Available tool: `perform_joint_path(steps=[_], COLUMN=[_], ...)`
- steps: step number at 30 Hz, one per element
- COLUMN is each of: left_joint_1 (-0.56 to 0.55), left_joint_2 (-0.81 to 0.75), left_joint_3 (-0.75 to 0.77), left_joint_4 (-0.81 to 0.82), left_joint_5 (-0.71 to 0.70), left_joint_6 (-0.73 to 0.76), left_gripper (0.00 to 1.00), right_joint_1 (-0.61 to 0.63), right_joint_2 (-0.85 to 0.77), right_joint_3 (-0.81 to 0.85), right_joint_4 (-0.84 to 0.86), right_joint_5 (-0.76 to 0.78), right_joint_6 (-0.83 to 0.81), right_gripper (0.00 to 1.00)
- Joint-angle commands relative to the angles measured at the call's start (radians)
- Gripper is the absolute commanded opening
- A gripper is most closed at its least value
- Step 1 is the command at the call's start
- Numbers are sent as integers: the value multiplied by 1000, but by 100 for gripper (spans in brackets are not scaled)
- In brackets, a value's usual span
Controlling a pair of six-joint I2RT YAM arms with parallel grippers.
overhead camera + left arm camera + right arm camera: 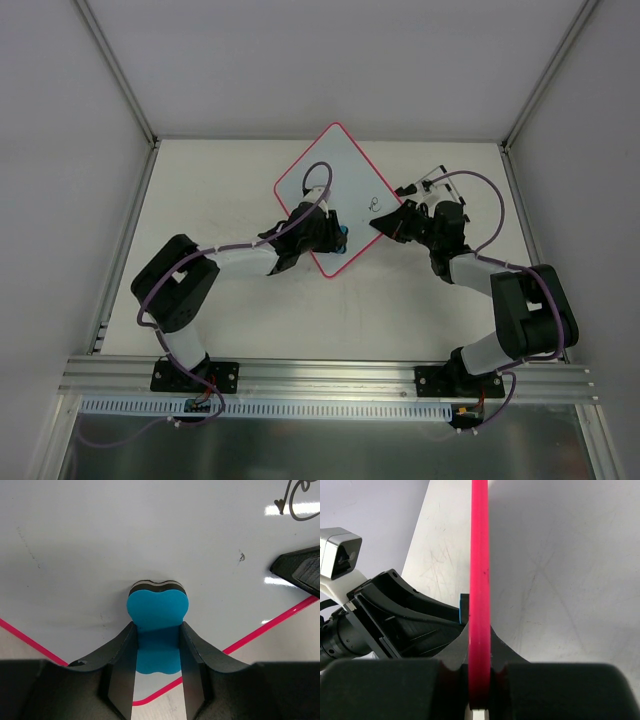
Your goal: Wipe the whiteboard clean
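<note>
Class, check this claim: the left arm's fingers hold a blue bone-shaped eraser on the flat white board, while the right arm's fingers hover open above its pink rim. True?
Not hovering open: the right wrist view shows the right arm's fingers shut on the flat white board's pink rim. The left arm's fingers do hold the blue bone-shaped eraser on it.

Bright, even light, glare streaks on the whiteboard (150, 535), soft shadows.

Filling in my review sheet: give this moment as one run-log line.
left end effector: shut on eraser, on whiteboard | right end effector: shut on whiteboard rim | scribble: not yet erased
</note>
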Motion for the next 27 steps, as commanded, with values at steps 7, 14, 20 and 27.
perform_joint_path(steps=[7, 14, 20, 27], left_joint_1=[-91, -88, -39, 30], left_joint_2=[52, 110, 147, 168], left_joint_3=[118, 306, 389, 446], left_joint_4=[-145, -209, -228, -248], left_joint_5=[92, 78, 107, 123], left_joint_6=[94, 204, 264, 283], left_gripper=[0, 0, 0, 0], right_joint_1=[73, 71, 73, 76], right_joint_2=[15, 14, 5, 5], right_joint_3=[-1, -6, 2, -3], right_joint_4=[23, 21, -11, -12], right_joint_5=[-116, -119, -136, -159], right_joint_6=[-138, -144, -175, -172], right_gripper=[0, 0, 0, 0])
